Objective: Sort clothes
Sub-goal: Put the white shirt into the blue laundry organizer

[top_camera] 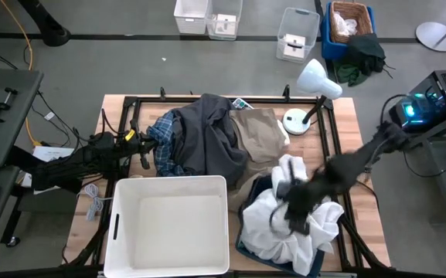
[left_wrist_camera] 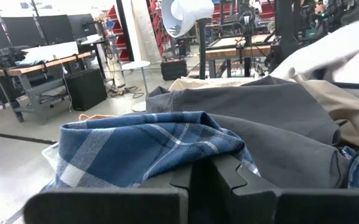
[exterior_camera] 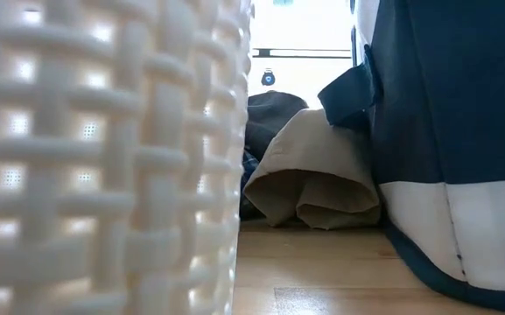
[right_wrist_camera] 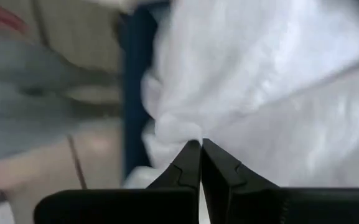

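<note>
The blue-and-white plaid shirt (top_camera: 163,145), the dark grey garment (top_camera: 211,135) and the beige khaki garment (top_camera: 257,135) lie heaped on the table's far half. The white garment (top_camera: 304,228) lies bunched in a dark blue bin (top_camera: 247,241) at the near right, spilling over its rim. My right gripper (top_camera: 291,210) is over it, shut on the white cloth. My left gripper (top_camera: 142,153) is shut at the plaid shirt's left edge (left_wrist_camera: 148,146), well above the table; I cannot tell whether it touches the shirt. My right gripper pinches a bunched fold of the white garment (right_wrist_camera: 178,129) between its two fingertips (right_wrist_camera: 191,163). It comes at it from above, slanting from the table's right side. The rest of the garment lies in the dark blue bin.
A white woven basket (top_camera: 168,225) stands at the near left, next to the bin; it fills the low view's left (exterior_camera: 103,157). A white desk lamp (top_camera: 315,81) stands at the far right corner. Black frame rails (top_camera: 332,147) run along the table's edges.
</note>
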